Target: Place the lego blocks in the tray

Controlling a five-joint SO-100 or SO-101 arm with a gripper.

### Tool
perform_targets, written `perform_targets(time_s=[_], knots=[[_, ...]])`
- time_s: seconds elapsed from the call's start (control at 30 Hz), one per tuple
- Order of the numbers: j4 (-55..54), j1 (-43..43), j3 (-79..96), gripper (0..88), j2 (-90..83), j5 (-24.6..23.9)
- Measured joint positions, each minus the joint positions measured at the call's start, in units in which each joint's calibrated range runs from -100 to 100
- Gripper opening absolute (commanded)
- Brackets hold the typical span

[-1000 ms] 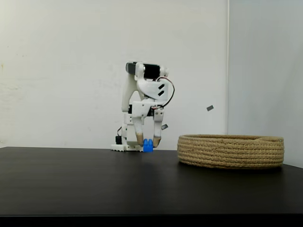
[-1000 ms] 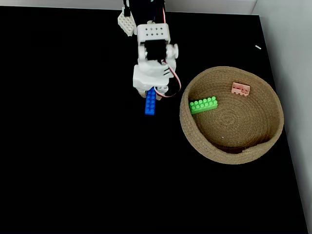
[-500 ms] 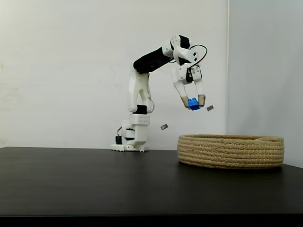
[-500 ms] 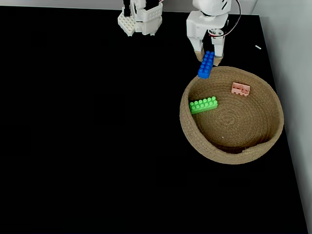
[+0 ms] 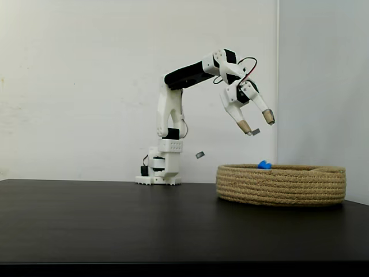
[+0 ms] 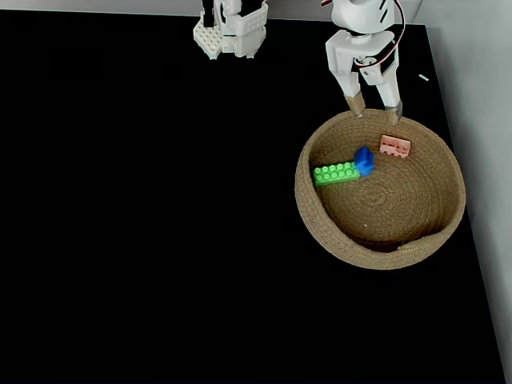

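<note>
From the side we see the fingers (image 5: 259,124) spread open and empty above the tray (image 5: 281,184), blue block (image 5: 264,164) peeking over its rim. Looking down, blue (image 6: 364,160) sits inside against the green block (image 6: 336,172), pink block (image 6: 394,146) nearby. All three look in, so we'd guess pulling the arm back is next.

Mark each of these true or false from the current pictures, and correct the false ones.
1. The gripper is shut on the blue brick. False: it is open and holds nothing.
2. The green brick lies in the basket. True.
3. The pink brick lies on the table. False: it is in the basket.
4. The blue brick is at the green brick's end. True.
5. The gripper is above the basket's rim. True.
</note>
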Motion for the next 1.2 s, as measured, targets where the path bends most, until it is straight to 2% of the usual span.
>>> perform_targets(time_s=[0.07,0.17,0.3,0.7,1.03,1.2], knots=[[0.2,1.0,1.2,16.2,-0.1,0.2],[0.2,3.2,6.5,0.2,-3.1,1.0],[-0.6,7.5,17.3,0.0,-12.0,3.7],[-10.9,20.3,59.7,0.0,-44.4,6.9],[-18.0,29.2,87.1,0.0,-62.5,7.2],[-16.3,30.6,93.9,0.1,-73.5,6.3]])
